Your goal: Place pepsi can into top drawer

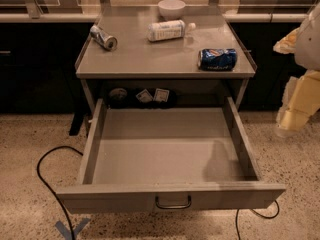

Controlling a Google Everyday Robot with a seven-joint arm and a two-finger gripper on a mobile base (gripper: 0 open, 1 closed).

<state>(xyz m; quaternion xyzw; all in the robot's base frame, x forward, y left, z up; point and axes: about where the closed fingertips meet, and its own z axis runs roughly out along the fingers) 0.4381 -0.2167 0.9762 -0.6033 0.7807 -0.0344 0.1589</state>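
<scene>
The pepsi can [217, 59], blue with white lettering, lies on its side on the grey cabinet top [150, 59], near the right front corner. The top drawer [160, 149] below it is pulled wide open toward me, with nothing on its grey floor, and its dark loop handle [173, 203] sits at the centre of the front panel. My gripper [294, 115], yellowish below a white arm, hangs at the right edge of the view, to the right of the cabinet and above the can's level, apart from the can and holding nothing that shows.
A silver-grey can [103, 37] lies at the top's left, with a white bottle [167, 30] on its side and a white bowl [171, 7] at the back. Small dark items [145, 96] sit in the gap behind the drawer. A black cable [47, 179] loops on the floor at left.
</scene>
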